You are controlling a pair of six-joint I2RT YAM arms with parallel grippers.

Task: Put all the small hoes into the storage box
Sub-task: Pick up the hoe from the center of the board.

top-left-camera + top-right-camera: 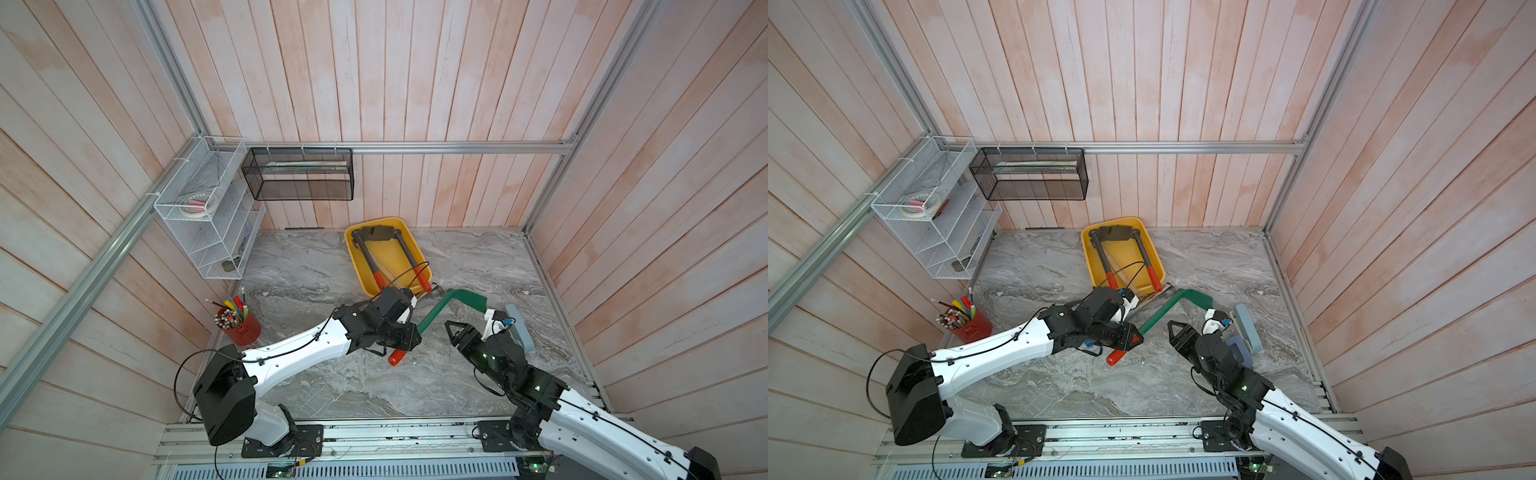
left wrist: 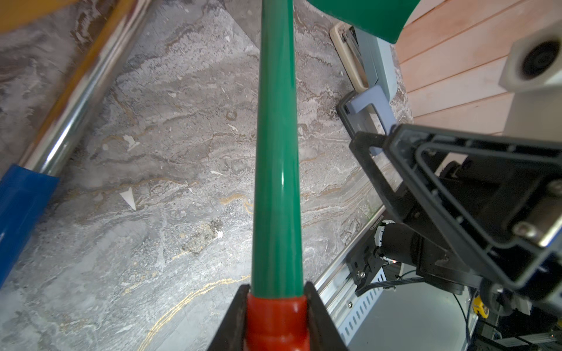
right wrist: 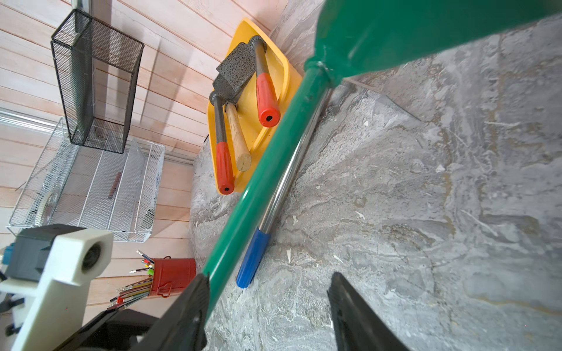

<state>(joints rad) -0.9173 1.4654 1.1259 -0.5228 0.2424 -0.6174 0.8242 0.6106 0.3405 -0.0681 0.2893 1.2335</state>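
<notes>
Counter [image 1: 332, 374]: grey marble. Storage box [image 1: 356, 266] sits at the back wall w/ other tools in it. Small hoe [image 1: 436, 309] hangs over the counter just short of the box, head end nearest it. It's rigid, prob head-heavy, and the glossy shaft looks slick, so the red grip's the spot. Left pincer [image 2: 276, 287] is clamped there. Right pincer [image 3: 270, 276] is apart & empty.

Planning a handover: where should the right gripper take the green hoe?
Probably mid-shaft on the hoe, between the left gripper and the blade, from the robot's right, jaws across it: its shaft is straight and slim, its red grip taken.
</notes>
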